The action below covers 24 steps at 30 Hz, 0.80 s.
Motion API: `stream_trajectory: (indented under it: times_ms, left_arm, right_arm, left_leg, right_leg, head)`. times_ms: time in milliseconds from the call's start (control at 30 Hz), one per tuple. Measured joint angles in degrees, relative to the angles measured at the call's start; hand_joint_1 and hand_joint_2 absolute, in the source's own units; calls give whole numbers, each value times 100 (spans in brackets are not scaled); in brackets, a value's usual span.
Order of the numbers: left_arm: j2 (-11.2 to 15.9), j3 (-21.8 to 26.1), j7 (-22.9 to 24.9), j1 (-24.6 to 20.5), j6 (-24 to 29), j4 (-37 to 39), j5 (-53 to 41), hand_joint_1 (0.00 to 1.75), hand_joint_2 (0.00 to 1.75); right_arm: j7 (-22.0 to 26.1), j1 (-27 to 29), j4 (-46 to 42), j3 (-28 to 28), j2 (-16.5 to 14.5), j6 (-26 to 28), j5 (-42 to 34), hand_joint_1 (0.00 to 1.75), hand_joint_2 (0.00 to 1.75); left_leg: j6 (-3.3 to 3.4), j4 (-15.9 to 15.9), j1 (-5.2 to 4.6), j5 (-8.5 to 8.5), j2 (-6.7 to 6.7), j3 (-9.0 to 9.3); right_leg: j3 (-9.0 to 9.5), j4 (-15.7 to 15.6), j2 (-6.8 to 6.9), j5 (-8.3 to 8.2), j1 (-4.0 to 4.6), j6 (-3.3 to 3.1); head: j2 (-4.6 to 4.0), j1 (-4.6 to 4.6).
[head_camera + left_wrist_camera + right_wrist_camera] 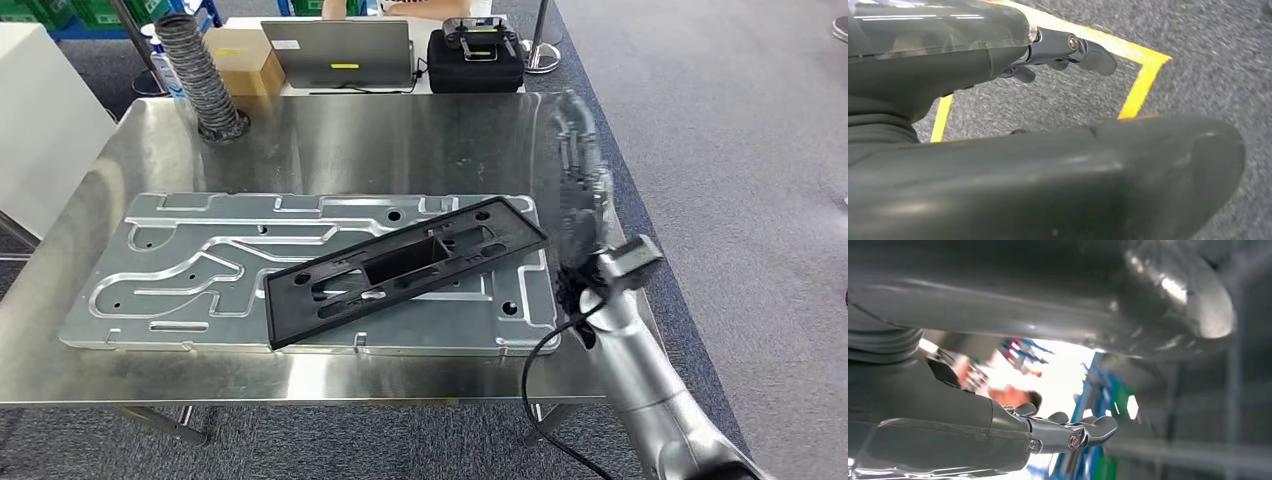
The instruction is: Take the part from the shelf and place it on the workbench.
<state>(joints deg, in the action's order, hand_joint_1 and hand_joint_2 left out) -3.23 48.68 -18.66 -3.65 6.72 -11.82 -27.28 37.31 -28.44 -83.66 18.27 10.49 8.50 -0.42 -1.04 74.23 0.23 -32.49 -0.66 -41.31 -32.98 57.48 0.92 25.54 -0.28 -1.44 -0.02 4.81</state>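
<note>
The black rectangular frame part (400,270) lies at a slant on top of a large silver machined plate (200,270) on the steel workbench (400,150). My right hand (580,190) is raised just past the part's right end, over the bench's right edge. It is motion-blurred, its fingers stretched out, and it holds nothing. The right wrist view shows those fingers (1073,435) straight and empty. My left hand (1063,47) hangs over grey carpet with yellow tape lines, also holding nothing.
At the back of the bench stand a corrugated grey hose (200,75), a cardboard box (245,60), a laptop (340,52) and a black case (475,60). A white cabinet (40,130) stands at the left. A blurred person (1015,395) appears beyond my right hand.
</note>
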Motion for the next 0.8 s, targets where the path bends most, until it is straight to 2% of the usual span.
stream_trajectory:
  times_ms: [33,67,133,167,233,333,400,467,500,533,567,633,667,700,733,800]
  left_arm:
    - [2,25,-1,20,4,1,8,0,0]
    - [5,44,-1,33,5,1,14,0,0]
    - [14,65,-4,35,5,0,22,0,0]
    - [17,77,-15,28,2,-1,25,0,0]
    - [20,110,-48,16,-8,-1,32,0,0]
    - [20,168,-101,17,-33,-1,27,0,0]
    - [24,187,-127,16,-59,-1,-4,0,0]
    - [32,210,-138,19,-87,-1,-53,0,0]
    - [37,222,-139,22,-97,-1,-74,0,0]
    - [38,235,-140,25,-106,-1,-94,0,0]
    - [39,249,-142,27,-113,-1,-114,0,0]
    - [39,274,-148,24,-126,-1,-142,0,0]
    - [39,284,-155,18,-138,-1,-150,0,0]
    - [41,295,-168,12,-155,-1,-153,0,0]
    - [43,305,-187,7,-178,-1,-150,0,0]
    - [46,332,-234,2,-227,-1,-141,0,0]
  right_arm:
    - [0,137,-246,-191,1,-26,-41,0,0]
    - [0,243,-449,-337,2,-39,-50,0,0]
    - [0,384,-765,-533,6,-14,-29,0,0]
    - [0,447,-922,-627,7,31,-20,0,0]
    - [0,606,-1256,-852,-6,136,-16,0,0]
    - [0,904,-1796,-1339,-103,130,-98,0,0]
    - [0,1067,-2163,-1837,-258,-63,-217,0,0]
    - [0,1204,-2549,-2452,-498,-349,-309,0,0]
    - [0,1282,-2741,-2746,-628,-469,-308,0,0]
    - [0,1363,-2934,-3008,-759,-542,-267,0,0]
    - [0,1432,-3120,-3227,-888,-556,-199,0,0]
    - [0,1523,-3450,-3507,-1133,-418,-16,0,0]
    - [0,1558,-3573,-3575,-1248,-265,88,0,0]
    - [0,1611,-3677,-3613,-1359,-15,232,0,0]
    - [0,1693,-3751,-3631,-1457,331,419,0,0]
    - [0,1942,-3807,-3637,-1595,1197,884,0,0]
  left_leg:
    - [-14,64,15,25,4,-9]
    - [-25,-115,33,157,8,94]
    - [-38,-896,68,512,-17,503]
    - [-24,-1246,72,621,-39,680]
    - [34,-1559,57,661,-71,831]
    - [165,-1609,37,693,-40,844]
    - [234,-1648,40,719,-15,856]
    - [262,-1649,21,717,6,850]
    - [270,-1648,10,715,17,849]
    - [274,-1646,-1,711,28,849]
    - [274,-1644,-10,707,39,854]
    - [261,-1636,-21,691,70,871]
    - [242,-1627,-34,677,85,878]
    - [217,-1622,-40,667,98,884]
    - [189,-1620,-43,658,109,888]
    - [126,-1626,-31,655,121,900]
  right_leg:
    - [0,3,-27,1,-4,3]
    - [3,8,-61,2,-11,10]
    - [7,28,-130,14,-20,45]
    - [-1,47,-164,22,-17,75]
    - [-27,68,-211,23,-12,147]
    - [-48,106,-215,57,-39,247]
    - [-217,490,-182,299,-50,285]
    - [-582,1243,-162,660,-49,297]
    - [-744,1559,-162,764,-49,297]
    - [-817,1688,-161,759,-48,290]
    - [-779,1590,-158,649,-47,276]
    - [-418,852,-119,275,-37,228]
    - [-236,484,-91,142,-18,202]
    - [-110,227,-75,66,0,175]
    - [-56,110,-68,51,20,151]
    - [-50,79,-100,27,42,95]
  head:
    - [0,0]
    - [0,0]
    - [0,0]
    - [0,0]
    - [0,0]
    - [0,-1]
    - [0,-1]
    - [0,0]
    - [0,-1]
    - [0,-1]
    - [0,-1]
    - [0,0]
    - [0,0]
    - [0,0]
    - [0,0]
    - [0,0]
